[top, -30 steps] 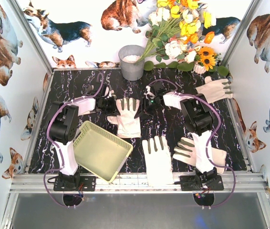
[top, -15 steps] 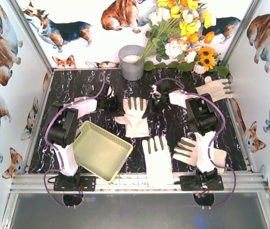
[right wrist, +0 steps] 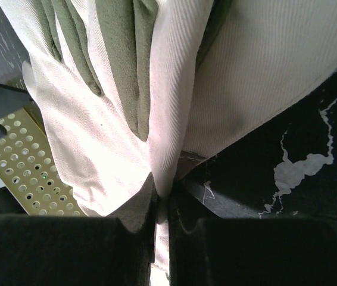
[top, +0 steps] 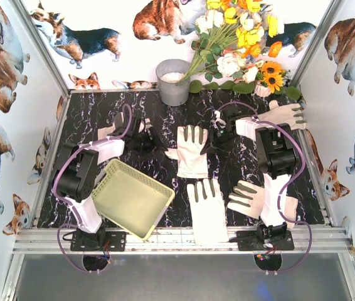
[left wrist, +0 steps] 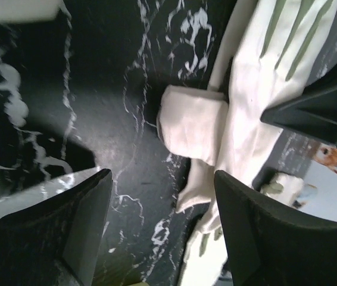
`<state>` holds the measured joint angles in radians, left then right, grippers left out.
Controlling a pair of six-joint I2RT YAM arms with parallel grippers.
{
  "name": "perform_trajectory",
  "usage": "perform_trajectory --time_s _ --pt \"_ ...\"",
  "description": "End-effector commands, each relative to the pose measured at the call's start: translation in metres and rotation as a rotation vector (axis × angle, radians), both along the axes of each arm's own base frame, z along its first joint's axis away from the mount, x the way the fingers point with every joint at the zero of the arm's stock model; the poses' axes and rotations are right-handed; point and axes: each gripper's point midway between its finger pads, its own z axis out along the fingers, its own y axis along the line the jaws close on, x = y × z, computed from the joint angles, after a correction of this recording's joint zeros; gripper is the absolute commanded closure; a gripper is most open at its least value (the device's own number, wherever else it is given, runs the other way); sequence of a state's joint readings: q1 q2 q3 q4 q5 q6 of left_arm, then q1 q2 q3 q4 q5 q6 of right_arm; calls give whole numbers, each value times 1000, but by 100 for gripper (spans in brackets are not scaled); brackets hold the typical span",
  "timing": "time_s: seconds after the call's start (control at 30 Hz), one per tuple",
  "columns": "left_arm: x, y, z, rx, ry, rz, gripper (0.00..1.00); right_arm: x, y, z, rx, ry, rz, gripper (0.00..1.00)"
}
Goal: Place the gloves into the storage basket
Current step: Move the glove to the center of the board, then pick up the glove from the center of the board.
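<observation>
At mid-table, your right gripper (right wrist: 161, 202) is clamped on the centre glove (top: 191, 157); your left gripper (left wrist: 161, 187) stands parted beside it.

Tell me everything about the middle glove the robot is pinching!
The glove is white woven cloth with grey-green patches on its fingers. It lies flat on the black marbled table, fingers pointing toward the far wall, with a white flap poking out on its left. The right hand is shut on a fold at its right edge. It might be two gloves stacked, but that is hard to tell.
</observation>
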<state>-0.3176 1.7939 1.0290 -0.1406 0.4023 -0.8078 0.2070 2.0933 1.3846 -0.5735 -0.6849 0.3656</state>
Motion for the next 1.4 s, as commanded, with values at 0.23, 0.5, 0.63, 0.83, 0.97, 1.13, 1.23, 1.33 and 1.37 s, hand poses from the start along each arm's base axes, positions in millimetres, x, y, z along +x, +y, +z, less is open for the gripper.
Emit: perform_trajectory --time_s 0.23,0.5,0.63,0.83,0.97,1.13,1.23,1.33,1.37 --pt "-7 -57 2 -158 12 -24 36 7 5 18 20 -66 1 100" --pt "-7 -64 -23 -113 30 3 36 9 8 20 42 -61 -15 100" --pt "-9 -70 -35 -88 40 -1 37 11 10 19 57 -54 -24 100" --pt "-15 -66 -50 -42 48 7 39 10 11 19 59 -51 -24 100" --pt "-17 -67 -52 -20 41 -8 42 10 12 17 66 -44 -27 100" --pt "-16 -72 -53 -16 26 -34 47 11 13 18 75 -44 -31 100" --pt "-14 -77 -53 -19 16 -46 51 10 13 17 78 -41 -33 100" --pt "-13 -82 -55 -23 12 -59 56 10 13 17 82 -37 -37 100" --pt "-13 -83 -56 -24 12 -63 58 9 14 16 84 -36 -36 100"
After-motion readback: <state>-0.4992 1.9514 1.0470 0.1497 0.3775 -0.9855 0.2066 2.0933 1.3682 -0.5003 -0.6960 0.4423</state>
